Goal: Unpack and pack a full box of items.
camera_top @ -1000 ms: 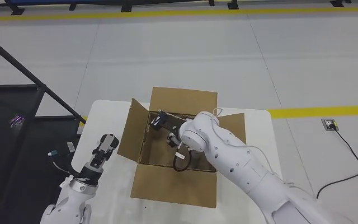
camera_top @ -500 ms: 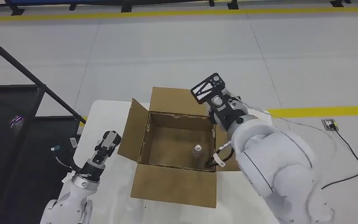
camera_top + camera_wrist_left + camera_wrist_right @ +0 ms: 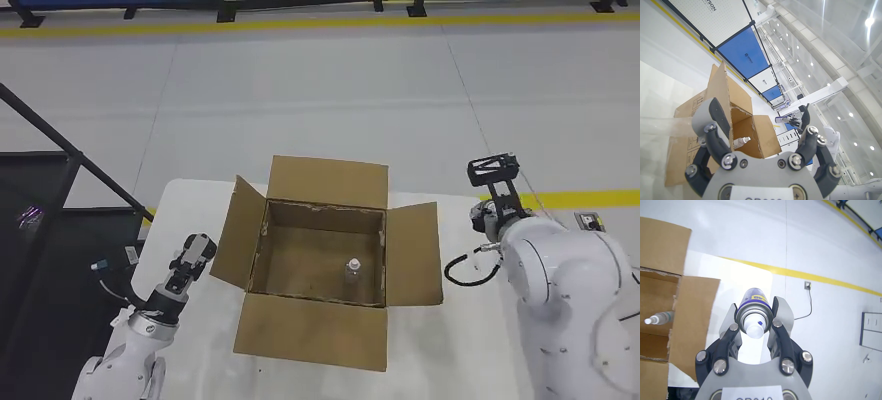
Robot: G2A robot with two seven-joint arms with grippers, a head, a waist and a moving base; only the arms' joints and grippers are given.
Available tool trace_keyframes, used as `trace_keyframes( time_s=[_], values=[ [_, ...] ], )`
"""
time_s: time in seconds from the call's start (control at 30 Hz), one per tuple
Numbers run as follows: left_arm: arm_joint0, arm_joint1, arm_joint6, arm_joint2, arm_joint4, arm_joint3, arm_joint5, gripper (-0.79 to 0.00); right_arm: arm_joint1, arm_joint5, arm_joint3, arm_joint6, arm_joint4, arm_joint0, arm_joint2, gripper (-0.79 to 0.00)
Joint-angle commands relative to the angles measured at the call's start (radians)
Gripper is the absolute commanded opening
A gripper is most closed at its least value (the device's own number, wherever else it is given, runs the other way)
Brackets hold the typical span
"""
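An open cardboard box (image 3: 327, 181) sits in the middle of a white counter (image 3: 195, 215), with all four flaps folded outward. Inside it is one small clear spray bottle (image 3: 352, 269) with a white nozzle. It appears to stand upright on the box floor, toward the robot's right and the near wall.

The right hand (image 3: 493, 172) is raised well to the right of the box, past its right flap and around the counter's right edge. In the right wrist view, this hand (image 3: 755, 305) is clenched around a spray can (image 3: 754, 317). The can is blue-violet with a yellow label band and a white nozzle, and that end points back toward the wrist. One finger presses on each side of the can's body.

The left hand (image 3: 195, 250) is over the counter to the left of the box, apart from the left flap. It is released, with its two dark-padded fingers (image 3: 718, 115) spread wide and nothing between them.

On the floor beyond the counter, a yellow line (image 3: 560, 198) passes a small floor outlet (image 3: 587, 220) with a black cable.
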Motion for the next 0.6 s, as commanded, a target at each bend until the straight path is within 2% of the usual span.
trace_keyframes(
  time_s=[0.0, 0.17, 0.33, 0.5, 0.53, 0.57],
  values=[
    [0.0, 0.0, 0.0, 0.0, 0.0, 0.0, 0.0, 0.0, 0.003, -0.008, 0.052, -0.019, 0.042, -0.026, 0.047, -0.785],
    [0.0, 0.0, 0.0, 0.0, 0.0, 0.0, 0.0, 0.0, 0.01, -0.036, 0.203, -0.09, 0.114, -0.075, 0.102, -0.785],
    [0.0, 0.0, 0.0, 0.0, 0.0, 0.0, 0.0, 0.0, 0.014, -0.034, 0.346, -0.159, 0.134, -0.069, 0.108, -0.785],
    [0.0, 0.0, 0.0, 0.0, 0.0, 0.0, 0.0, 0.0, 0.018, -0.047, 0.429, -0.186, 0.153, -0.058, 0.109, -0.785],
    [0.0, 0.0, 0.0, 0.0, 0.0, 0.0, 0.0, 0.0, 0.019, -0.046, 0.433, -0.187, 0.152, -0.059, 0.108, -0.754],
    [0.0, 0.0, 0.0, 0.0, 0.0, 0.0, 0.0, 0.0, 0.02, -0.044, 0.437, -0.189, 0.157, -0.059, 0.107, -0.668]
  ],
)
